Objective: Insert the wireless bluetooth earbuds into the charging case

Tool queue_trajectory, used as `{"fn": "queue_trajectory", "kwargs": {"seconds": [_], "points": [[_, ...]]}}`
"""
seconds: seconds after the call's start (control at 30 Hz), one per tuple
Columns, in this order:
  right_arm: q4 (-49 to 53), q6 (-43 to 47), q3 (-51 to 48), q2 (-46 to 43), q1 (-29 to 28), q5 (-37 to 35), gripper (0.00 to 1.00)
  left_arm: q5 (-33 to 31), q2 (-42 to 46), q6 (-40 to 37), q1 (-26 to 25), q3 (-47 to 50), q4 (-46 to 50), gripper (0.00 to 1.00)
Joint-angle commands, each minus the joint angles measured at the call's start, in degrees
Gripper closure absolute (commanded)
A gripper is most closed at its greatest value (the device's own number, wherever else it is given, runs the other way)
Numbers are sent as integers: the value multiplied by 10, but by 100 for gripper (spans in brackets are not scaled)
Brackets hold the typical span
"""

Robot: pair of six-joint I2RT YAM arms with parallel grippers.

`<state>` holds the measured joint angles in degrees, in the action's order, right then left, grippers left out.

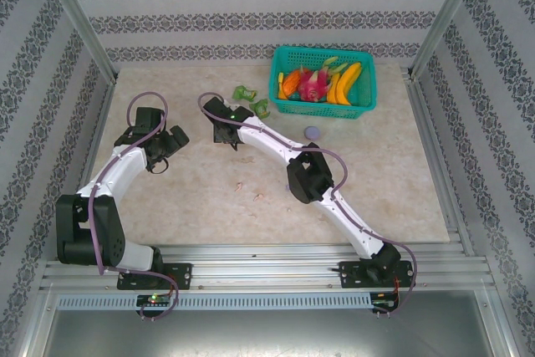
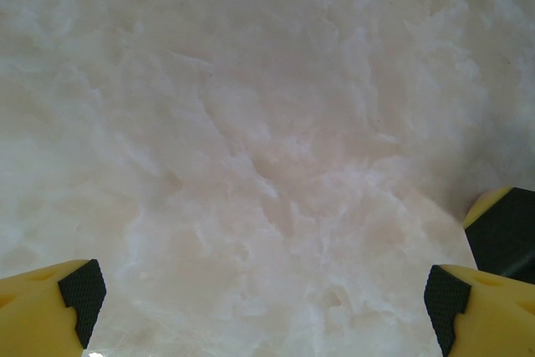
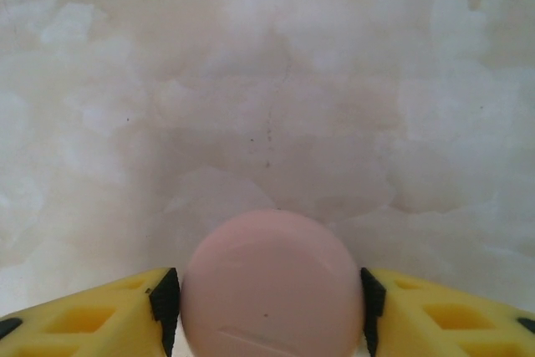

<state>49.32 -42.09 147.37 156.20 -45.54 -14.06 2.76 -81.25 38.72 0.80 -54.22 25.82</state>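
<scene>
**Pink case gripped; earbuds loose on the table**

Pink and round, the charging case [image 3: 272, 286] is held in the right gripper [image 3: 267, 300], with the black pads [image 3: 165, 303] pressed against its two sides just above the marbled table [image 3: 267, 81]. The left gripper [image 2: 259, 290] is spread wide over bare table and nothing is held in it.

Two faint pinkish specks [image 1: 240, 186] between the arms are taken to be earbuds, though they are too small for certainty. A purple case [image 1: 313, 132] lies apart, near the green basket [image 1: 322, 48].

The earbuds are judged to be very light, hard and smooth, and likely to skid or spring out if squeezed hard. Each would best be pinched across its thicker body by the fingertips alone, from a narrow opening. The case's curved, glossy wall could let it twist in the grip.
</scene>
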Motion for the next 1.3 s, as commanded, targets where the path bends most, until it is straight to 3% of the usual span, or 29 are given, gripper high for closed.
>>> {"fn": "queue_trajectory", "kwargs": {"seconds": [0.0,0.37,0.87,1.27], "points": [[11,11,17,10,-4,8,43,-4,21,7,-3,6,15,0],[11,57,-87,-77,-10,17,54,9,39,2,-4,10,23,0],[-72,-19,-419,-258,-25,40,54,78,75,36,-4,45,3,0],[-70,-27,-456,-314,-25,34,34,98,111,49,-4,67,1,0]]}}
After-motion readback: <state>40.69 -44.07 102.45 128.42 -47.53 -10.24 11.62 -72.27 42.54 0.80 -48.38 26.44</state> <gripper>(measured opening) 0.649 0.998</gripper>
